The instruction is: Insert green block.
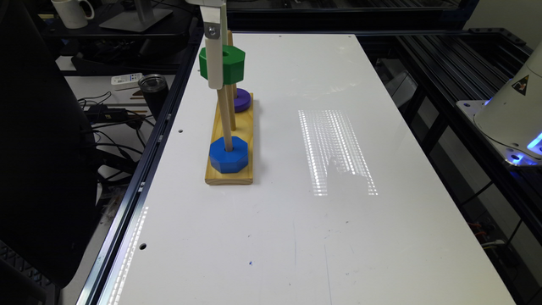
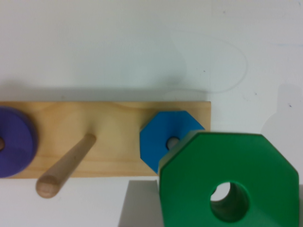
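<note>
The green block [image 1: 228,63] hangs in the air above the far half of the wooden base [image 1: 230,171], with my gripper [image 1: 219,79] shut on it; a white finger [image 1: 214,55] crosses its side. In the wrist view the green block [image 2: 232,184] looms close, its round hole off to the side of the bare middle peg [image 2: 66,165]. A blue octagonal block [image 1: 228,154] sits on the near peg, and a purple disc [image 1: 242,100] on the far one. The blue block [image 2: 165,137] is partly hidden behind the green one.
The white table [image 1: 322,237] stretches wide to the exterior view's right of the base. Past its left edge stand a black tumbler [image 1: 153,91], a remote [image 1: 126,79] and cables. The robot's base [image 1: 514,110] sits at the right.
</note>
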`<action>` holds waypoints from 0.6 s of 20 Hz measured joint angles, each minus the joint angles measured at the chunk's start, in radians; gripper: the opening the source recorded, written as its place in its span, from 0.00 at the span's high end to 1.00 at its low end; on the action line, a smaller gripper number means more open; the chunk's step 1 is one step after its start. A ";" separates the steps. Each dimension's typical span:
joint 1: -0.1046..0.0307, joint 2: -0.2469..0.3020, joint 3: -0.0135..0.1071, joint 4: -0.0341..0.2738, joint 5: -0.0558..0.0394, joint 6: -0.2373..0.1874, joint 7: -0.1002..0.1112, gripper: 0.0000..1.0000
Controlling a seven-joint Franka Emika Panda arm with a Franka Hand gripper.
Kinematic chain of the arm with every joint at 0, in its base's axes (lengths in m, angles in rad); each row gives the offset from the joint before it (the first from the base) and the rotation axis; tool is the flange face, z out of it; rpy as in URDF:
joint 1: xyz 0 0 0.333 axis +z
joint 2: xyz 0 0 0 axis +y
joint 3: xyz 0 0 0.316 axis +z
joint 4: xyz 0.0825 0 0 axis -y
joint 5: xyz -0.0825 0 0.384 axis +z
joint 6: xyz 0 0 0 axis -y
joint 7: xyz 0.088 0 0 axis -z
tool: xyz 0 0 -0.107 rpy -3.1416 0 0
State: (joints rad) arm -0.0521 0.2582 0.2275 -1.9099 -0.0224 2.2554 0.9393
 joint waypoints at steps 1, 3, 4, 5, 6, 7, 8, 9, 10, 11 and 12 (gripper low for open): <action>0.001 0.000 0.000 0.000 0.0000 0.001 0.000 1.00; 0.001 0.000 0.001 0.000 0.0000 0.002 0.000 1.00; 0.001 0.002 0.001 0.000 0.0000 0.003 0.000 1.00; 0.001 0.006 0.001 0.000 0.0000 0.006 0.000 1.00; 0.001 0.011 0.001 0.000 0.0000 0.011 0.000 1.00; 0.001 0.017 0.001 0.000 0.0000 0.017 0.000 1.00; 0.001 0.020 0.001 0.000 0.0000 0.020 0.000 1.00; 0.001 0.021 0.001 0.000 0.0000 0.021 0.000 1.00; 0.001 0.021 0.001 0.000 0.0000 0.022 0.000 1.00; 0.001 0.021 0.001 0.000 0.0000 0.022 0.000 1.00; 0.001 0.021 0.001 0.000 0.0000 0.022 0.000 1.00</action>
State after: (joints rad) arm -0.0509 0.2795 0.2281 -1.9098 -0.0224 2.2774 0.9394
